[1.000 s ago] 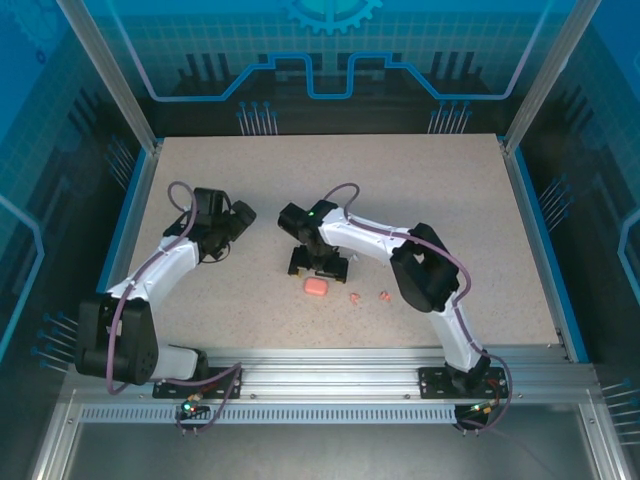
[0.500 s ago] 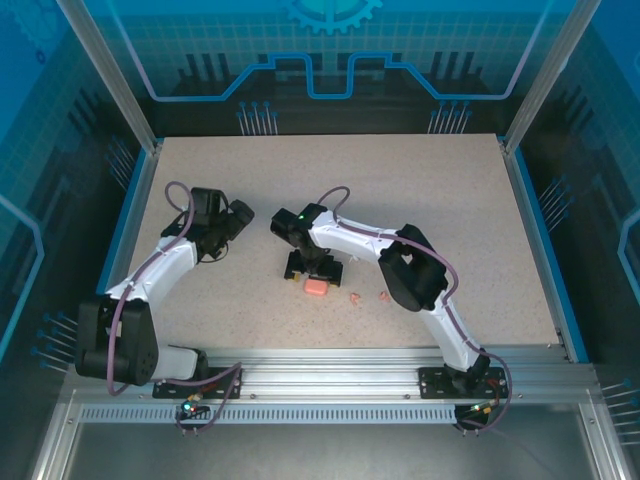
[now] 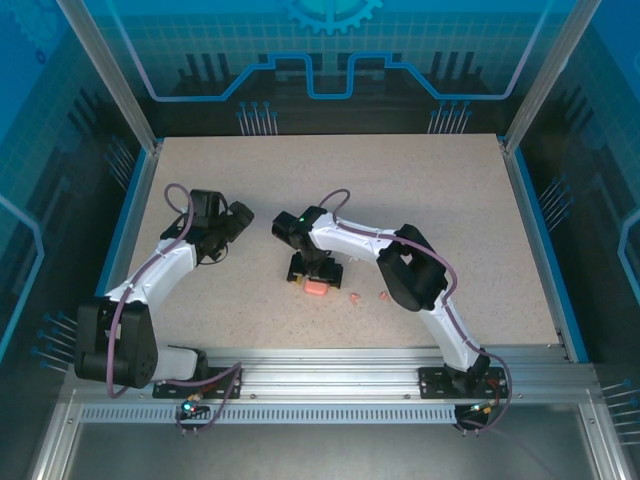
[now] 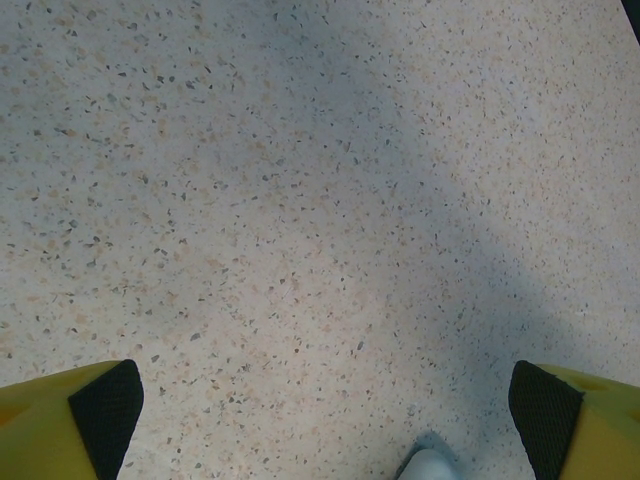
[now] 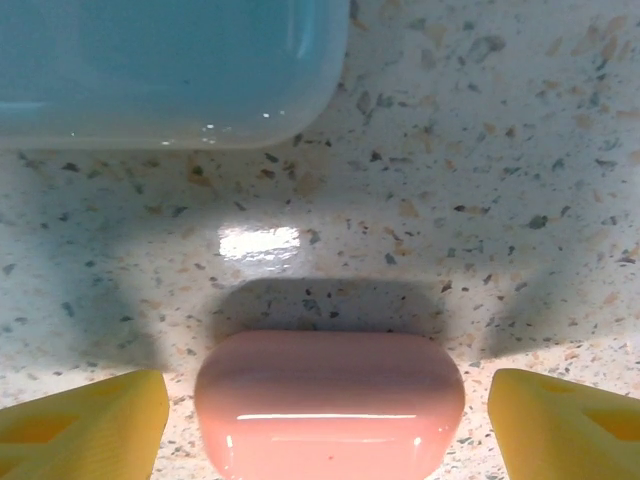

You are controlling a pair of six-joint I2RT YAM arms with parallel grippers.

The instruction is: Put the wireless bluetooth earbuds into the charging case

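wireless bluetooth earbuds point(image 3: 355, 296): two tiny salmon-pink pieces seen from the top camera; lying loose on the table, near its front edge; the second point(image 3: 383, 296) sits just to the right of the first; the two are apart from each other; both lie outside any case; their shape is too small to make out
pink charging case point(image 3: 316, 288): rounded, pebble-like, glossy; flat on the table, just left of the nearer earbud and not touching it; in the right wrist view it lies crosswise in the gap between the fingers; whether its lid is shut I cannot tell
right gripper point(image 3: 314, 274): directly over the pink case, pointing down; jaws apart, one yellow finger point(image 5: 85, 425) on each side of the case; bare table shows between each finger and the case, so nothing is gripped
pale blue-white case point(image 5: 170, 70): larger rounded body just beyond the pink one in the right wrist view; a strip of speckled table separates them; its upper part is cut off by the frame edge
left gripper point(image 4: 325, 400): well to the left of the right gripper and farther back on the table; jaws spread wide; black pads point(image 4: 105, 400) on yellow fingers at the two lower corners of its wrist view; only table between them; holding nothing
pale rounded thing point(image 4: 430, 465): at the bottom edge of the left wrist view; cannot tell what it is
table point(image 3: 420, 190): speckled beige top; far half bare
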